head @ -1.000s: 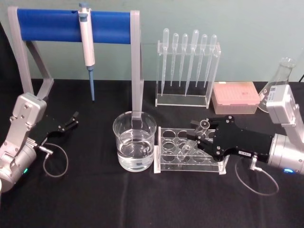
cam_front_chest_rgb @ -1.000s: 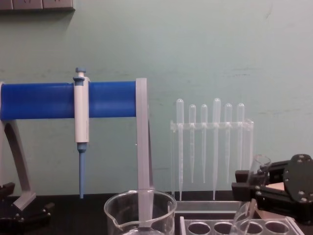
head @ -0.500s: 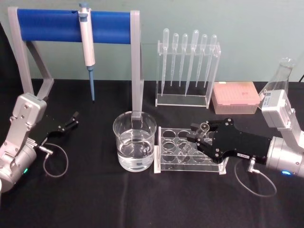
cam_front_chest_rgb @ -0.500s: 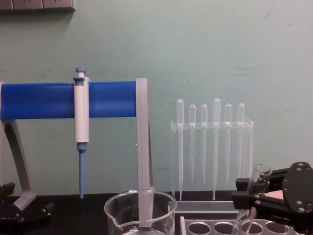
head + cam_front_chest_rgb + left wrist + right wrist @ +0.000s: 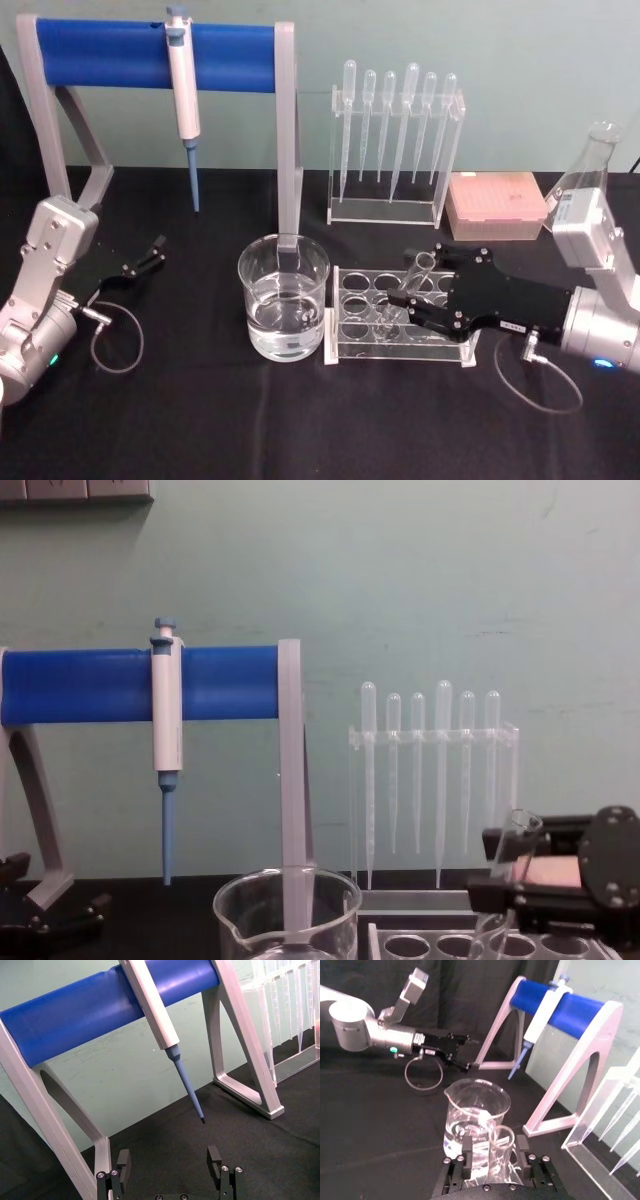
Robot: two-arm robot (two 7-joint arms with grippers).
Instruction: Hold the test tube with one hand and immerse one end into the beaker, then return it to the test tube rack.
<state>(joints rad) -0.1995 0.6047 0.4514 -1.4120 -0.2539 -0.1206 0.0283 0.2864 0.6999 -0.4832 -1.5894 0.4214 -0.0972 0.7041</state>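
Left gripper (image 5: pixel 150 252) idles, fingers apart, near the pipettor stand (image 5: pixel 160 50). Beaker (image 5: pixel 283 310) sits centre, holding water. Just right, the right gripper (image 5: pixel 412 293) releases the tube (image 5: pixel 404 291), which stands tilted in the rack (image 5: pixel 400 318). Lifting, dipping and returning look done.

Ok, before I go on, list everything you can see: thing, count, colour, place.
test tube: one, clear, tilted in the rack, being released near its rim
beaker: one, clear, part-filled with clear liquid, left of the rack
tube rack: one, clear, centre of the table
pipettor: one, white and blue, hanging on the blue stand
pipettes: six, clear, in a stand at the back
tip box: one, pink, back right
flask: one, clear, far right
left hand: black, open, idle at far left
right hand: black, opening around the test tube
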